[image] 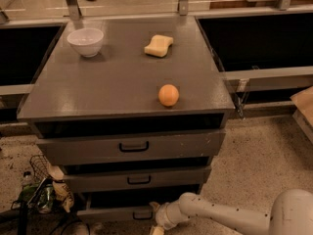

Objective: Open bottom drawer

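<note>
One arm (222, 215) low, fingers (155, 208) beside bottom drawer (110, 214)

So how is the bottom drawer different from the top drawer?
The top drawer has a tall front and a wide handle; the bottom drawer has a thin front and a small handle. The gripper sits right beside the bottom drawer's handle, far from the top drawer. Both are grey with black handles.

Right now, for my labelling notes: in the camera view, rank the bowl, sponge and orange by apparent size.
1. White bowl
2. Yellow sponge
3. Orange, smallest though nearest the camera
The gripper sits low by the bottom drawer front.
</note>
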`<state>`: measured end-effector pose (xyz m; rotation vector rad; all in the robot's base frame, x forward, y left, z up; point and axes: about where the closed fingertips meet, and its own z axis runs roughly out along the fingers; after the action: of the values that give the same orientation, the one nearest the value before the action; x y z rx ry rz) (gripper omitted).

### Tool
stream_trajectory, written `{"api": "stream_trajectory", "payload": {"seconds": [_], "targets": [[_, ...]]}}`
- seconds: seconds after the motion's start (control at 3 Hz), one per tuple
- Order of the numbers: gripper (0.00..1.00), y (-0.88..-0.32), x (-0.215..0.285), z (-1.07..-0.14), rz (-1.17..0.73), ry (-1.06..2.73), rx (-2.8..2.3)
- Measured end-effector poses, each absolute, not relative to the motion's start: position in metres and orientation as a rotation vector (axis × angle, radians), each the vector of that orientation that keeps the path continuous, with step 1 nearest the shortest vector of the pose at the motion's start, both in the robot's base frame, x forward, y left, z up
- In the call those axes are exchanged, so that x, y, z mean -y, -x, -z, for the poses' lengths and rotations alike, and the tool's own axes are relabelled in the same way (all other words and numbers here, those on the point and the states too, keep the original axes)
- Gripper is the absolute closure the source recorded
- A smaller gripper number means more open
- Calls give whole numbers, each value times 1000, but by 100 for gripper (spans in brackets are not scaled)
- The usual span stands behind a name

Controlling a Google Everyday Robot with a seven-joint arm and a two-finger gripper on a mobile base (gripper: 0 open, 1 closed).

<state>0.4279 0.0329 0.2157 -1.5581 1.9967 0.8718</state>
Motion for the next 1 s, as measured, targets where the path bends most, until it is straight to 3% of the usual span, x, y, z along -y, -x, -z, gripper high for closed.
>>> {"api": "stream_trajectory", "payload": {"seconds": [0.67,1.0], "targets": [[0,-412,-25,-225,-925,1562,-1924],[0,-401,-20,-222,-837,1688,-1911]]}}
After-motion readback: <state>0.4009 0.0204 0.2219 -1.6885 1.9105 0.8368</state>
